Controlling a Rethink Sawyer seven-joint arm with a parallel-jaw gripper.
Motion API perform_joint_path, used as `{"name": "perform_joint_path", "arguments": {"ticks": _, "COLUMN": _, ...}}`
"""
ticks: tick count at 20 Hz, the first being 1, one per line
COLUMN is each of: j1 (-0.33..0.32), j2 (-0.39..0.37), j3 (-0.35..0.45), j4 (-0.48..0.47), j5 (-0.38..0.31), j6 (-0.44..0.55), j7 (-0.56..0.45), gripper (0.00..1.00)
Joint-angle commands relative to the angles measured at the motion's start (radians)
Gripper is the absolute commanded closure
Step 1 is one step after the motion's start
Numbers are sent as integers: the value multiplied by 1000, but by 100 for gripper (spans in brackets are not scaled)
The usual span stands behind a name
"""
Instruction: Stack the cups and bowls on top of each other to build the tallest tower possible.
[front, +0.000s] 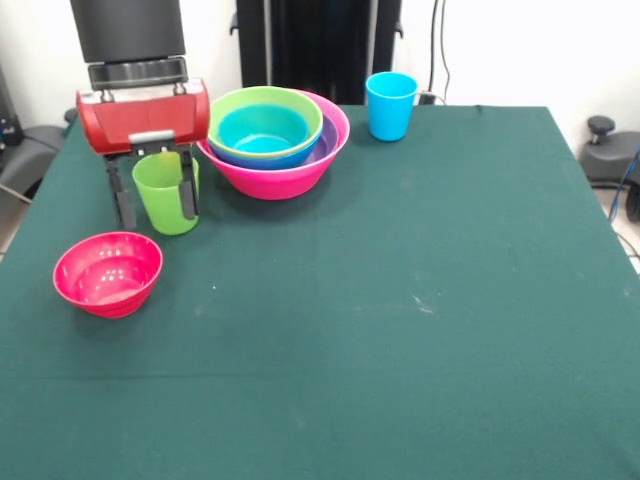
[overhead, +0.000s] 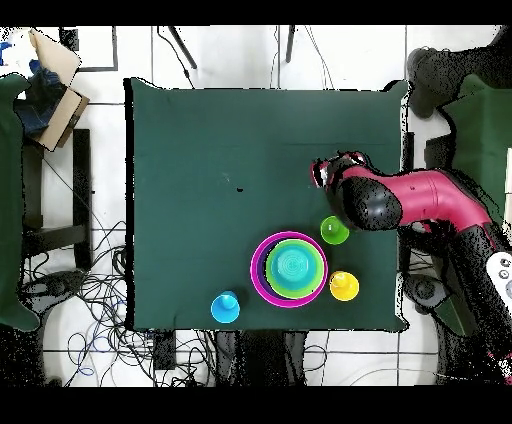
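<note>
- Bench (front: 400, 300): covered in dark green cloth; carries all the items below.
- Arm (overhead: 420, 200): red and black, reaching in over the bench edge in the overhead view; in the front view it comes down at the upper left.
- Claw (front: 155, 190): two black fingers (front: 122, 200) point down, spread open in the air; they are nearer the front camera than the green cup, not around it.
- Green cup (front: 167, 195): upright on the bench, mouth up, just left of the tower in the front view and behind the red-pink bowl.
- Tower (front: 275, 140): a nest of bowls standing near the far edge of the bench in the front view, all mouths up.
- Large pink bowl (front: 275, 178): the outermost and widest piece, resting on the cloth.
- Purple bowl (front: 328, 140): only a strip of rim shows inside the pink one.
- Light green bowl (front: 265, 100): sits inside, its rim highest.
- Blue bowl (front: 263, 130): innermost, its hollow showing teal.
- Blue cup (front: 391, 105): upright, alone, just right of the tower in the front view, not touching it.
- Red-pink bowl (front: 108, 273): small, upright, alone on the near left of the bench in the front view, apart from the green cup.
- Yellow cup (overhead: 344, 286): seen from overhead only, upright just beside the rim of the large pink bowl; the arm hides it in the front view.
</note>
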Motion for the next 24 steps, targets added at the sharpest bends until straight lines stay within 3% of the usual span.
{"name": "perform_joint_path", "arguments": {"ticks": 1, "j1": 67, "j2": 26, "j3": -74, "j4": 2, "j5": -48, "j6": -31, "j7": -34, "gripper": 0}}
{"name": "perform_joint_path", "arguments": {"ticks": 10, "j1": 16, "j2": 285, "j3": -7, "j4": -182, "j5": -17, "j6": 48, "j7": -318, "gripper": 0}}
{"name": "perform_joint_path", "arguments": {"ticks": 15, "j1": -8, "j2": 322, "j3": 9, "j4": -202, "j5": -19, "j6": 59, "j7": -364, "gripper": 0}}
{"name": "perform_joint_path", "arguments": {"ticks": 24, "j1": -45, "j2": 299, "j3": 19, "j4": -165, "j5": -21, "j6": 77, "j7": -363, "gripper": 0}}
